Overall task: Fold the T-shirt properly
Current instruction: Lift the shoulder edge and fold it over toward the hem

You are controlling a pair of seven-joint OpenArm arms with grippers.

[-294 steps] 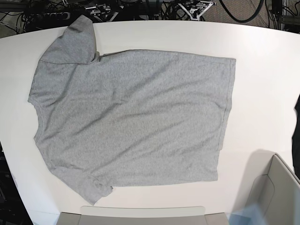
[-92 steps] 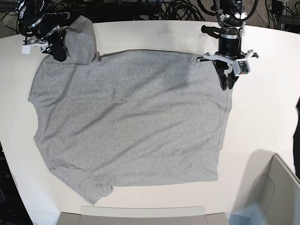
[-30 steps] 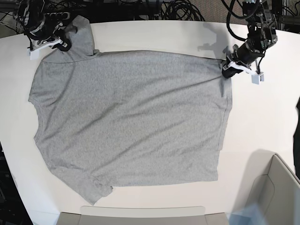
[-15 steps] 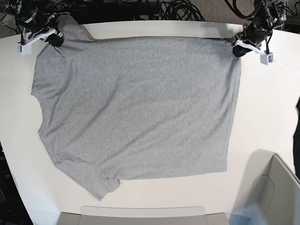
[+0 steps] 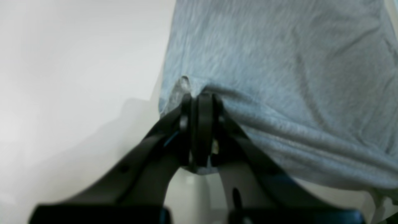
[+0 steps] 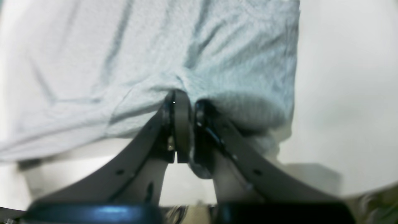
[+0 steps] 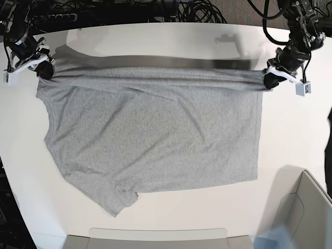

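Stretching along the table's (image 7: 171, 31) far side, the T-shirt's (image 7: 150, 135) far edge is raised between two clamped claws: right claw (image 7: 45, 70) at the sleeve end, left claw (image 7: 268, 81) at the hem corner. The rest lies flat toward the near side, the way a fold would likely go.

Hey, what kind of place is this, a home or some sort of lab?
Most likely a robotics lab: a bare white table, tangled black cables behind its far edge, and two robot arms stretching a grey T-shirt between them.
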